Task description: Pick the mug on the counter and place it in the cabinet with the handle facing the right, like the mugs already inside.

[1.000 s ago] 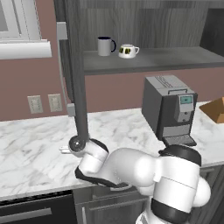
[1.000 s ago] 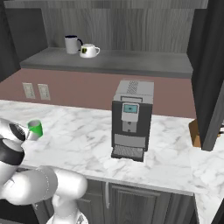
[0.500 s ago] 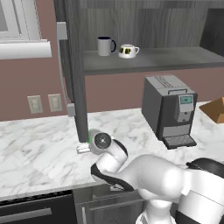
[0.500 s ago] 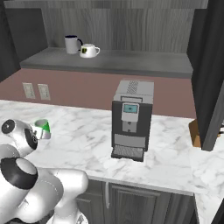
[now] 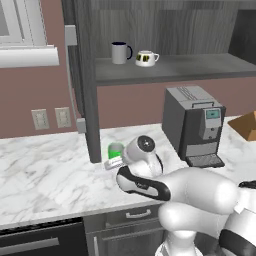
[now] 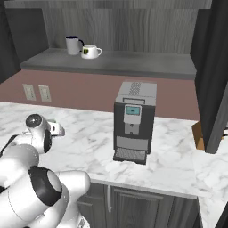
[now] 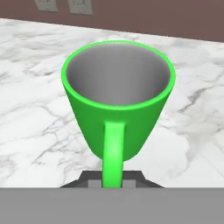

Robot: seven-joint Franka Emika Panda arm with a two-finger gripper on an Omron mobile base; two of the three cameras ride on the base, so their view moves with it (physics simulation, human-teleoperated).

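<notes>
1. You see the green mug [image 5: 116, 149] upright on the marble counter [image 5: 45, 172], just right of the cabinet's open door [image 5: 84, 80].
2. Your pincer [image 5: 113, 163] sits low at the mug's near side; its jaws are too small to read.
3. On the cabinet shelf [image 5: 200, 66], a grey mug [image 5: 120, 52] and a white mug [image 5: 145, 58] stand side by side.
4. A grey coffee machine [image 5: 193, 125] stands to the right.
</notes>
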